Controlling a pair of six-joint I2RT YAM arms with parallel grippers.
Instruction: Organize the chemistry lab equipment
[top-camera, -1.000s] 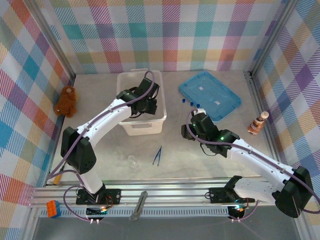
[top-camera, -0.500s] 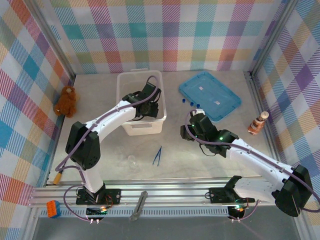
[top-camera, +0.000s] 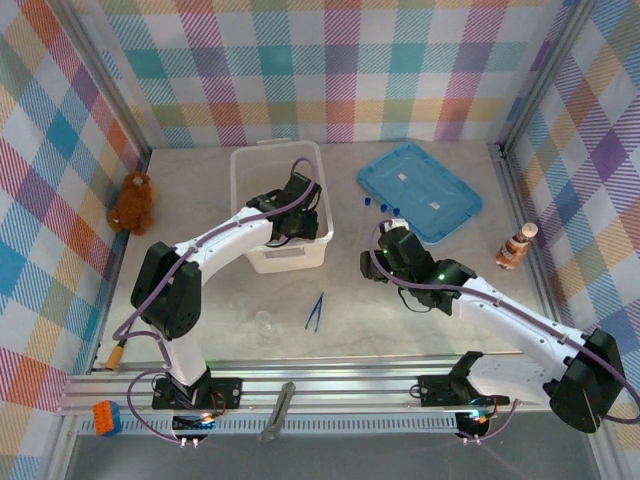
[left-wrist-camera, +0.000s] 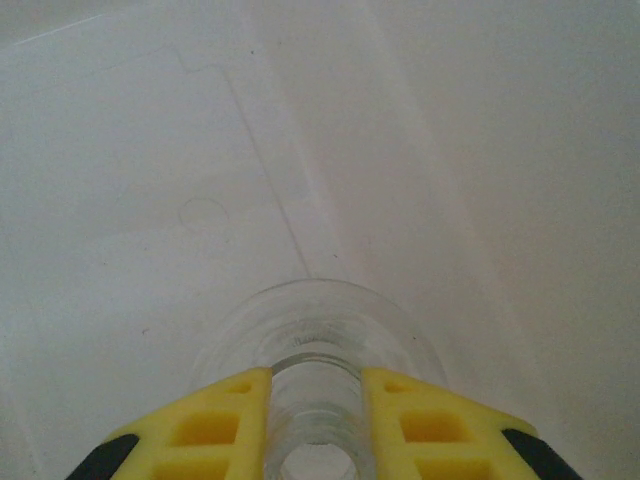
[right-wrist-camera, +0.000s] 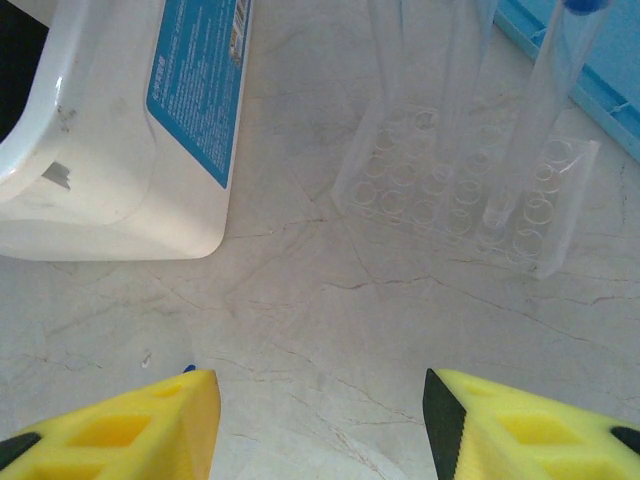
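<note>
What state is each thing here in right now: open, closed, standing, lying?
left gripper: shut on round flask neck
round flask: held inside white bin
white bin: open, lid off
blue lid: lying flat on table
right gripper: open, empty, above table
blue-capped tubes: capped, upright in clear rack
tweezers: lying on table
small beaker: loose on table

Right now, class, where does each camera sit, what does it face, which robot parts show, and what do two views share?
Top external: overhead behind the bases, looking down on both arms.
Left wrist: inside the white bin, left gripper shut on the flask.
Right wrist: low over the table, right gripper open, facing the tube rack.
Shared: all see the bin.
</note>
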